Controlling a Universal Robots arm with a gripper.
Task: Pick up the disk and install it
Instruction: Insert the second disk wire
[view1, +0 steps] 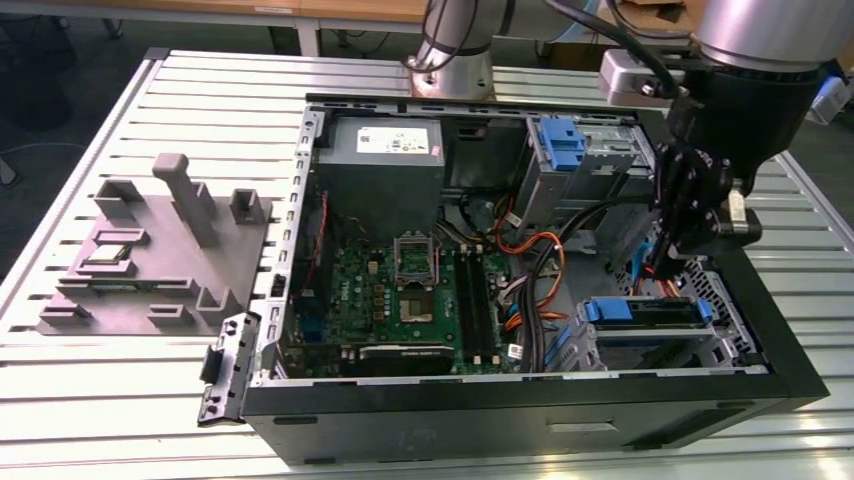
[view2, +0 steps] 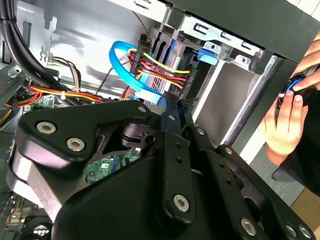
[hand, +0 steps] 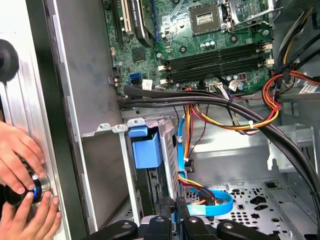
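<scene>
The end effector (view1: 674, 262) hangs inside the case (view1: 534, 420) at right of the exterior frame, fingers together, holding the end of a blue cable. The disk (view1: 641, 312) sits in its lower-right bay, apparently installed; a hand (hand: 22, 165) presses a button outside.

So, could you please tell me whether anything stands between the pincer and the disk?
Only cables that I can see. In the first wrist view, the pincer sits beside the disk in its cage, with a blue cable and coloured wires crowding the gap.

Green motherboard (view1: 400, 290); blue drive rails (hand: 146, 148); black claw (view2: 172, 112).
</scene>
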